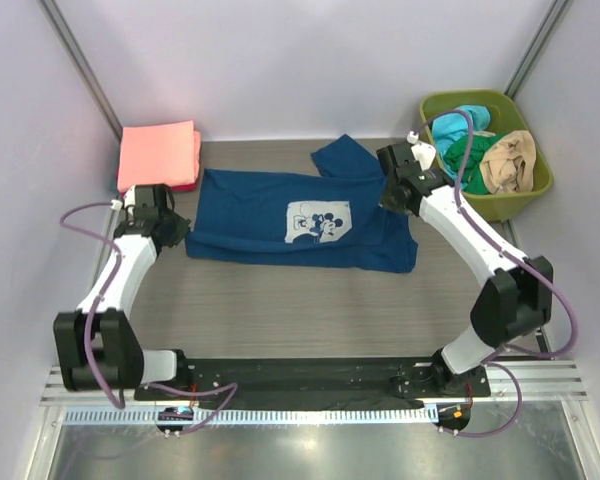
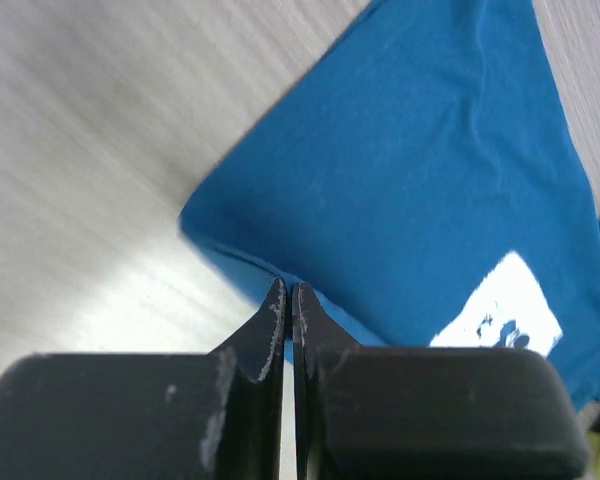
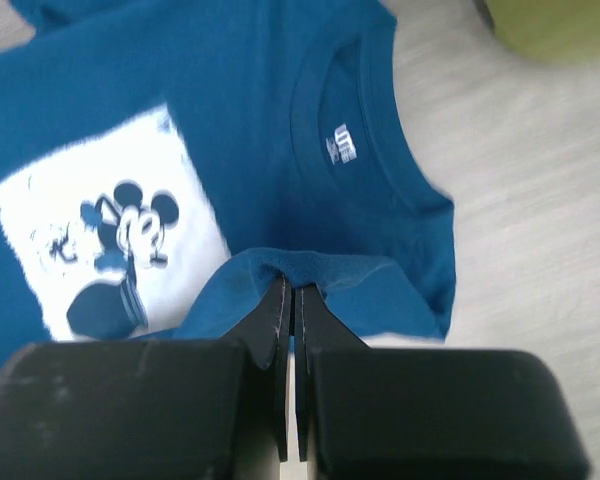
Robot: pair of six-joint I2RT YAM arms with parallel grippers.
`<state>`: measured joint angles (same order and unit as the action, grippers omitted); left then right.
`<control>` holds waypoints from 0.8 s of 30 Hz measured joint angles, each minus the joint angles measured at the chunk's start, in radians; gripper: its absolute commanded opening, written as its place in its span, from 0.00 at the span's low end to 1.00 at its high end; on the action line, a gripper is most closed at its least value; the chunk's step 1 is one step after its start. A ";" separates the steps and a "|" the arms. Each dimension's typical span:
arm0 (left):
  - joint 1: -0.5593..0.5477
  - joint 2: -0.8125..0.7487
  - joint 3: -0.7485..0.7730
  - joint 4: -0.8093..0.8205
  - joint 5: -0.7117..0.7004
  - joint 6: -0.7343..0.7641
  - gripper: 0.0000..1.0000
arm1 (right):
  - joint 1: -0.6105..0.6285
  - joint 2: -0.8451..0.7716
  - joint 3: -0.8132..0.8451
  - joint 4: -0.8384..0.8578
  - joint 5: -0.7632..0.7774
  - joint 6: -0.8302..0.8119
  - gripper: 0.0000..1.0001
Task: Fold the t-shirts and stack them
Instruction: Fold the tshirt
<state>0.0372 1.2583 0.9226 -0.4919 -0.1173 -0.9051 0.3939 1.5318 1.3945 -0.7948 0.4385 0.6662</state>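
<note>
Left fingers are seemingly nipping the hem corner of the navy t-shirt, which is lying print-up on the table, while right fingers are clamping a fold near the collar (light, limp cloth, sagging wherever unsupported; edges are offering the surest hold).

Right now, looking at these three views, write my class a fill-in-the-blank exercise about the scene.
The navy t-shirt shows a white cartoon ____. The left hand and right hand are both ____ on it. The folded salmon-pink t-shirt lies in the far ____ corner of the table. The tan t-shirt sits in a ____ bin.
Missing words: mouse, shut, left, green.
</note>
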 measured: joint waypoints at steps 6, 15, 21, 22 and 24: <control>0.008 0.209 0.119 0.039 0.001 0.008 0.00 | -0.083 0.162 0.143 0.026 -0.042 -0.075 0.01; 0.018 0.517 0.359 0.039 0.037 0.040 0.15 | -0.152 0.385 0.360 0.037 -0.065 -0.116 0.15; 0.024 0.878 0.844 -0.111 0.131 0.113 0.48 | -0.196 0.724 0.796 -0.071 -0.095 -0.128 0.84; 0.026 0.882 0.848 -0.133 0.142 0.122 0.53 | -0.206 0.769 0.863 -0.081 -0.101 -0.134 0.85; 0.027 0.852 0.819 -0.158 0.150 0.133 0.55 | -0.215 0.769 0.859 -0.084 -0.112 -0.140 0.85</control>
<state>0.0647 2.1105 1.7412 -0.6498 0.0326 -0.7719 0.1787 2.3013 2.2539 -0.8787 0.3264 0.5266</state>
